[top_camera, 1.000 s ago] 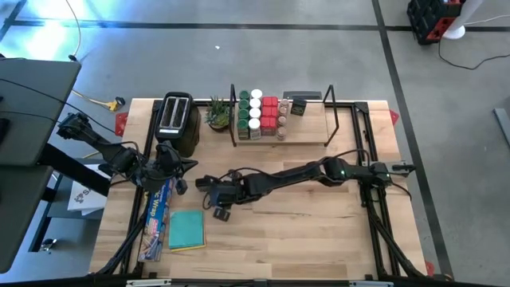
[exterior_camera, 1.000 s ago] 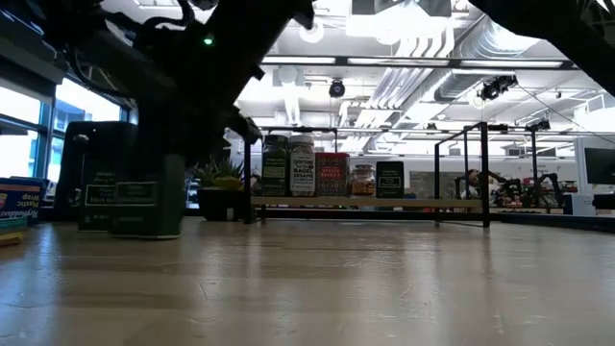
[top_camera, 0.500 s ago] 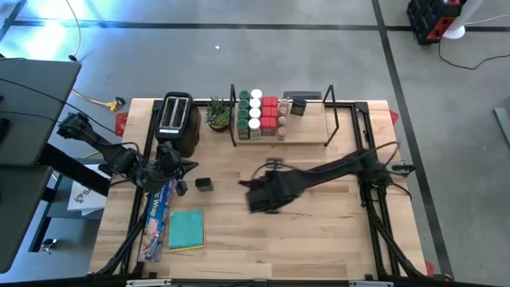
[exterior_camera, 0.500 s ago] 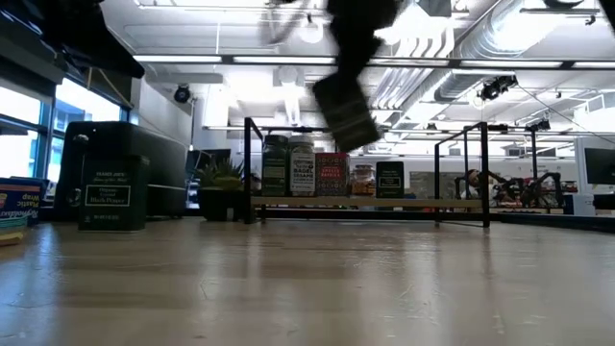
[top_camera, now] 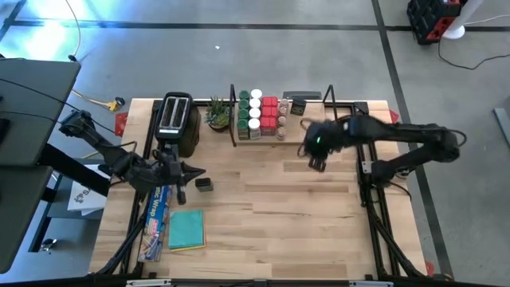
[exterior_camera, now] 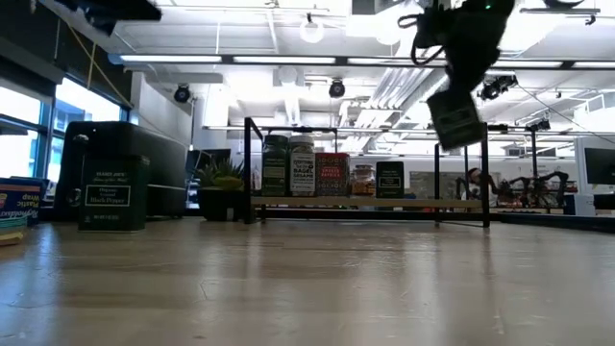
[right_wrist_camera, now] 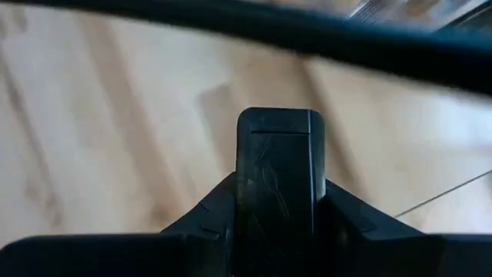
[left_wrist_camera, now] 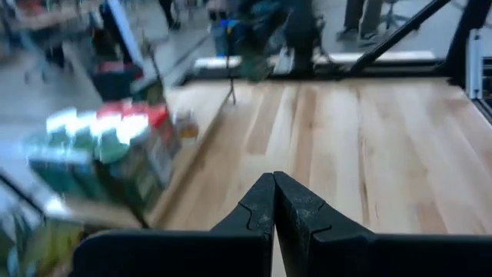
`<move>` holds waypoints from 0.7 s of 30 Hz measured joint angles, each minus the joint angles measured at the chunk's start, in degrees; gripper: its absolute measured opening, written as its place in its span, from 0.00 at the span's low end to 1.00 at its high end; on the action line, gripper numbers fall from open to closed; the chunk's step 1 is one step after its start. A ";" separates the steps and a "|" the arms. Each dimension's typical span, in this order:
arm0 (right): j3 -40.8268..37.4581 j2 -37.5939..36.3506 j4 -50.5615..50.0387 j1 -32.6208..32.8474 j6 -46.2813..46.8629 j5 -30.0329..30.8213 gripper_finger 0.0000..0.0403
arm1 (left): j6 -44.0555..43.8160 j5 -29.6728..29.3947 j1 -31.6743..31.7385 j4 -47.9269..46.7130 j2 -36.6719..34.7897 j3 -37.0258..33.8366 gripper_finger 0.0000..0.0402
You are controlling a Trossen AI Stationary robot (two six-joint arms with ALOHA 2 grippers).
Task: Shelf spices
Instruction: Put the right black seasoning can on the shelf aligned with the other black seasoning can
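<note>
The dark tin [right_wrist_camera: 277,181] sits clamped between my right pincer's [top_camera: 316,162] fingers, carried in the air just in front of the shelf [top_camera: 315,126], off its bare right half. From table level it hangs tilted, so if I set it down askew it could topple, or clip the black frame end [top_camera: 331,112] as I go in. A second dark tin [top_camera: 204,184] is on the table well left of the shelf, just beside my left pincer [top_camera: 190,172], which is closed on nothing. Farther back, the other spices [top_camera: 261,116] crowd the shelf's left half; their exact count I can't make out.
</note>
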 joint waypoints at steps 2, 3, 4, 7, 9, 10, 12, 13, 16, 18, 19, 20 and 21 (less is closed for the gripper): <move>-0.13 -1.10 2.85 -5.01 -4.78 -0.40 0.27 | 5.58 -0.02 0.18 4.53 0.22 0.00 0.00; -0.11 -1.07 3.92 -7.36 -7.45 -1.14 0.27 | 8.34 -0.01 0.31 6.56 0.24 0.00 0.00; -0.14 -0.94 5.01 -9.78 -10.08 -2.85 0.27 | 10.81 0.14 0.50 8.11 0.25 0.00 0.00; -0.54 -0.62 8.89 -16.26 -18.34 -9.93 0.27 | 14.35 0.45 0.87 10.75 0.30 0.00 0.00; -0.83 -0.06 8.74 -20.20 -22.64 -11.97 0.27 | 14.62 0.45 1.02 10.81 0.28 0.00 0.00; -0.88 0.26 7.89 -21.94 -24.21 -12.38 0.27 | 14.26 0.46 1.14 10.51 0.29 0.00 0.00; -0.94 1.04 6.77 -25.04 -26.73 -12.36 0.27 | 12.96 0.54 1.27 9.69 0.34 0.00 0.00; -0.94 1.51 7.42 -26.46 -27.87 -12.34 0.27 | 12.42 0.54 1.27 9.55 0.34 0.00 0.00; -0.94 4.35 11.63 -29.46 -32.17 -13.96 0.27 | 12.25 0.53 1.27 9.50 0.36 0.00 0.00; -0.94 7.06 14.79 -30.58 -34.48 -15.38 0.27 | 12.25 0.42 1.27 9.65 0.34 0.00 0.00; -0.94 8.52 16.14 -31.00 -35.70 -15.64 0.27 | 12.25 0.43 1.27 9.72 0.36 0.00 0.00; -0.94 9.93 17.39 -31.34 -36.69 -16.03 0.27 | 12.25 0.51 1.27 9.84 0.36 0.00 0.00; -0.94 11.31 18.59 -31.60 -37.19 -16.30 0.27 | 12.16 0.72 1.27 9.86 0.34 0.00 0.00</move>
